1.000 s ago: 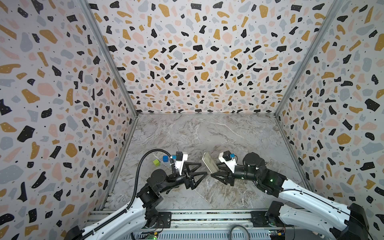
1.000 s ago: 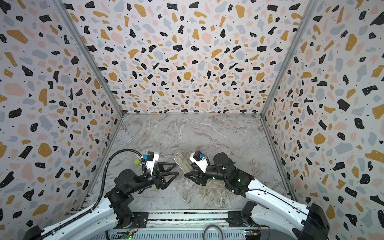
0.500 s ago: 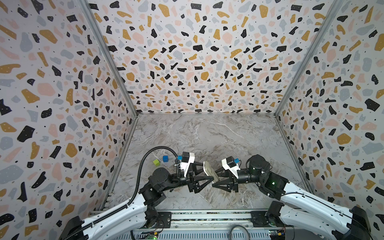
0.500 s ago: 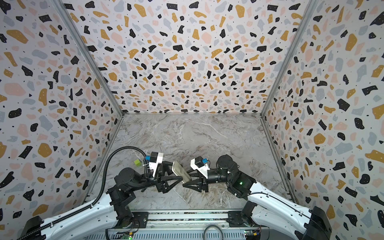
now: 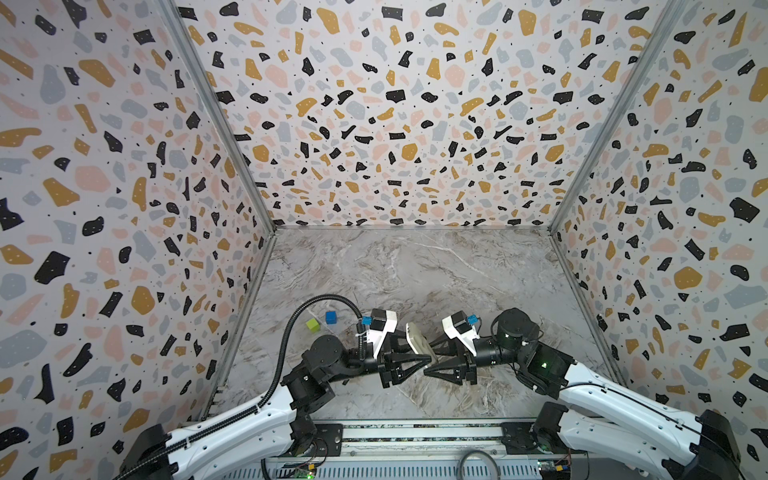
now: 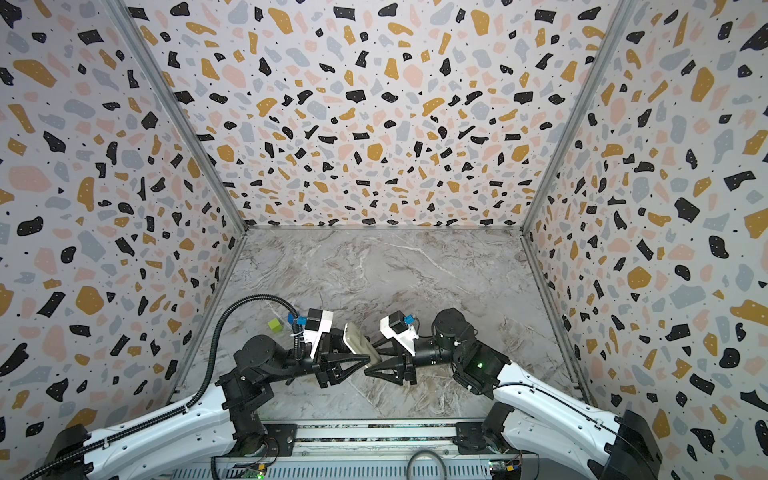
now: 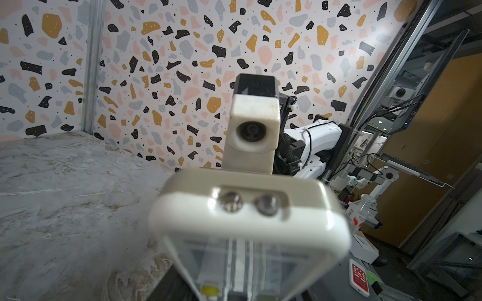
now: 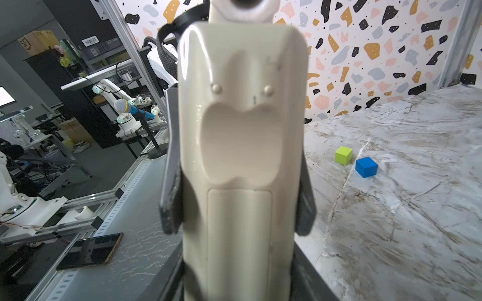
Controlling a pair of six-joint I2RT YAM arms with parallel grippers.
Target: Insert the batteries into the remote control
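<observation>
The remote control (image 5: 419, 341) (image 6: 357, 340), a slim off-white handset, hangs above the marble floor near the front, between both arms. My right gripper (image 5: 430, 358) (image 8: 240, 282) is shut on one end of it; its plain back and battery lid (image 8: 239, 229) face the right wrist camera. My left gripper (image 5: 420, 354) (image 7: 240, 286) holds the screen end (image 7: 247, 216). Its dark fingers (image 8: 170, 203) press against both long sides in the right wrist view. The batteries are out of view.
A green cube (image 5: 313, 324) (image 8: 343, 155) and a blue cube (image 5: 331, 317) (image 8: 366, 166) lie on the floor left of the grippers. Terrazzo walls (image 5: 124, 249) close three sides. The metal rail (image 5: 415, 432) runs along the front edge.
My left gripper has moved right to the remote control and closed its fingers on it. The right arm brought the remote slightly toward the front edge and kept its grip.
</observation>
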